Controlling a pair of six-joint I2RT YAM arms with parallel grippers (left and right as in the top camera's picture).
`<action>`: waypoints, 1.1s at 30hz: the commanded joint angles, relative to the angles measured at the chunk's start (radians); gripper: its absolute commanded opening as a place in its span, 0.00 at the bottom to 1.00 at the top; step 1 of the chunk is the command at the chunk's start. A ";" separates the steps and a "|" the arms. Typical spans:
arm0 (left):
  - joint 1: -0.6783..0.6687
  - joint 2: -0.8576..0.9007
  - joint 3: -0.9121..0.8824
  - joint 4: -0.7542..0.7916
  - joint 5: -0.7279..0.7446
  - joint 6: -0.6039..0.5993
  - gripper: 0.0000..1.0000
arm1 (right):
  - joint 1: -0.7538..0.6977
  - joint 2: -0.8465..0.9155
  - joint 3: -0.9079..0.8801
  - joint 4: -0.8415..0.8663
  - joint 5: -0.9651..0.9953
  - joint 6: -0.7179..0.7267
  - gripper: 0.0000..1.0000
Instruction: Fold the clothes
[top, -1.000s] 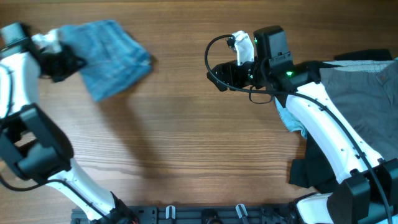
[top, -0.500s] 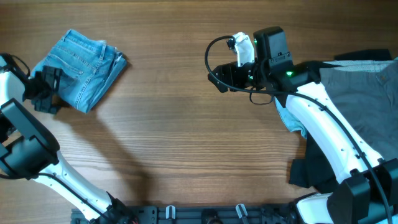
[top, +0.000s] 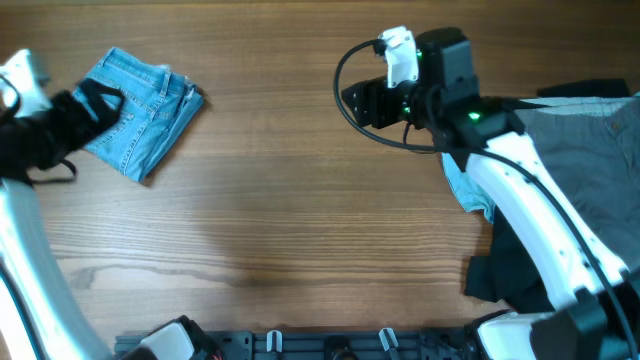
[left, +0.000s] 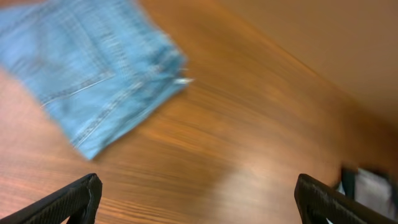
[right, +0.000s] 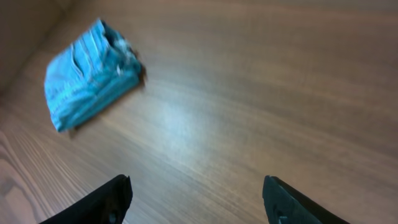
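Note:
The clothes, light-blue jeans (top: 145, 110), lie folded into a small bundle at the far left of the wooden table. They also show in the left wrist view (left: 93, 74) and, smaller, in the right wrist view (right: 90, 74). My left gripper (top: 100, 105) hovers over the bundle's left edge, raised off it. Its jaws (left: 199, 205) stand wide open with only bare wood between them. My right gripper (top: 350, 100) is at the table's far middle, well right of the jeans, open (right: 196, 202) and empty.
A pile of other garments fills the right side: a grey one (top: 580, 130), a pale blue one (top: 465, 190) and a black one (top: 500, 275), partly under the right arm. A black rail (top: 330, 345) runs along the front edge.
The left gripper has opened and let go of the jeans, which dropped onto the table at far left. The left arm then shifted and rose. The right gripper moved slightly toward the far edge.

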 joint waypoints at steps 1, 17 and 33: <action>-0.101 -0.232 0.002 -0.033 -0.025 0.145 1.00 | -0.003 -0.193 0.043 -0.029 0.053 0.042 1.00; -0.374 -0.646 0.002 -0.217 -0.095 0.288 1.00 | -0.003 -0.890 0.043 -0.454 0.305 0.166 1.00; -0.374 -0.646 0.002 -0.258 -0.095 0.288 1.00 | -0.003 -0.897 0.042 -0.604 0.325 0.112 1.00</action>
